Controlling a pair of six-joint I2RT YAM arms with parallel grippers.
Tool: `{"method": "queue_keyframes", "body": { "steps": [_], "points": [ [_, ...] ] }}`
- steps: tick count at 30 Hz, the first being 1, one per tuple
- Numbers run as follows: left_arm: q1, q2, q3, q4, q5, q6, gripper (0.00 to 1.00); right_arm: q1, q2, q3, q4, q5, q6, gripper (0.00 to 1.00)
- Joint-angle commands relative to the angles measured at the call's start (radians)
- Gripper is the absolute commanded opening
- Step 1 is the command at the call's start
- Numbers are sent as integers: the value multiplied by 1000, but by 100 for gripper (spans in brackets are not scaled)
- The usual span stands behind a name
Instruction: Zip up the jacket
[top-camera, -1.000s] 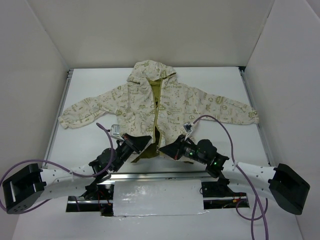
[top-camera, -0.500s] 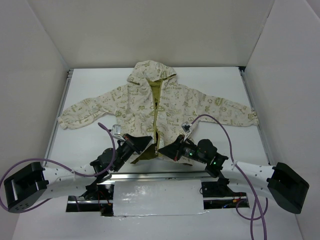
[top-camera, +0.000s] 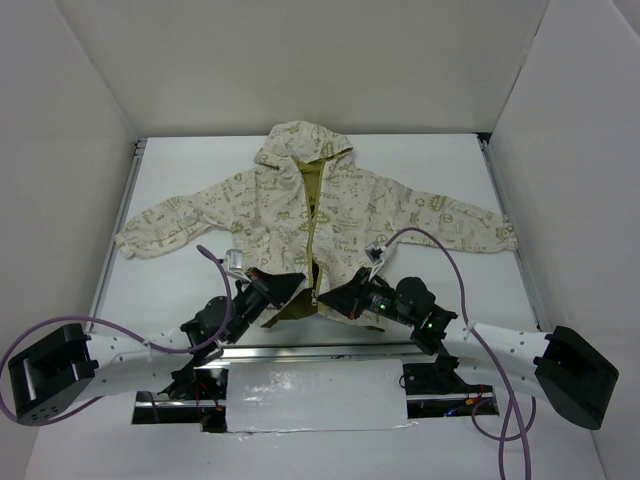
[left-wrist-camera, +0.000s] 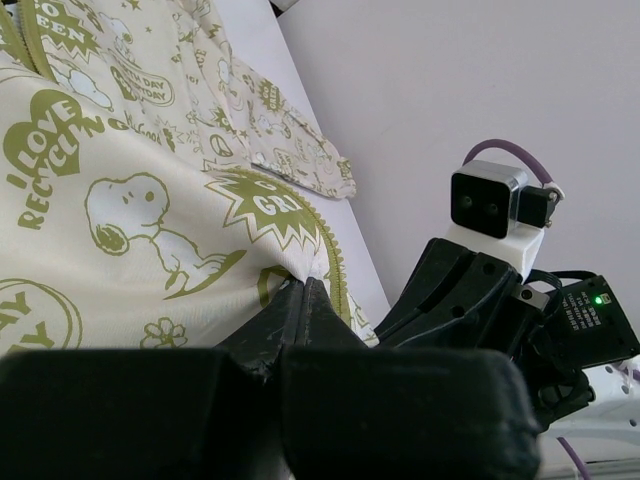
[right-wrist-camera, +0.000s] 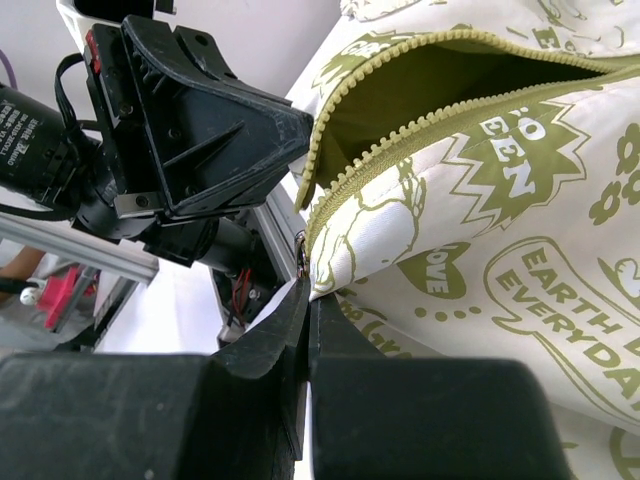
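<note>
The jacket (top-camera: 350, 205) lies flat on the table with its hood at the far end and both sleeves spread. Its front is open and olive lining (top-camera: 311, 190) shows along the zipper strip. Both grippers meet at the bottom hem. My left gripper (top-camera: 297, 288) is shut on the jacket fabric (left-wrist-camera: 180, 240) just beside the zipper teeth (left-wrist-camera: 335, 265), its tips at the pinch (left-wrist-camera: 303, 284). My right gripper (top-camera: 330, 297) is shut on the other hem corner (right-wrist-camera: 345, 270), tips (right-wrist-camera: 308, 292) right under the zipper's metal end (right-wrist-camera: 302, 248).
White walls enclose the table on three sides. A metal rail (top-camera: 300, 350) runs along the near edge just behind both grippers. Purple cables (top-camera: 450, 265) loop over the arms. In each wrist view the other gripper's black body (left-wrist-camera: 470, 310) (right-wrist-camera: 190, 130) stands very close.
Almost nothing. Both grippers keep their pinch on the hem, and the jacket has shifted only very slightly.
</note>
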Motion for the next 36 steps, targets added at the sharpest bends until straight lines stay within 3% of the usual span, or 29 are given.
{"method": "queue_keyframes", "body": {
  "steps": [1,28,36],
  "points": [
    [-4,7,-9,80,17,5,0,-13,-12,44,54,6,-20,0],
    [-5,-11,21,-1,-32,0,0,-24,29,15,147,-66,16,0],
    [-4,-5,21,13,-22,-5,0,-24,37,44,70,-9,22,0]
  ]
}}
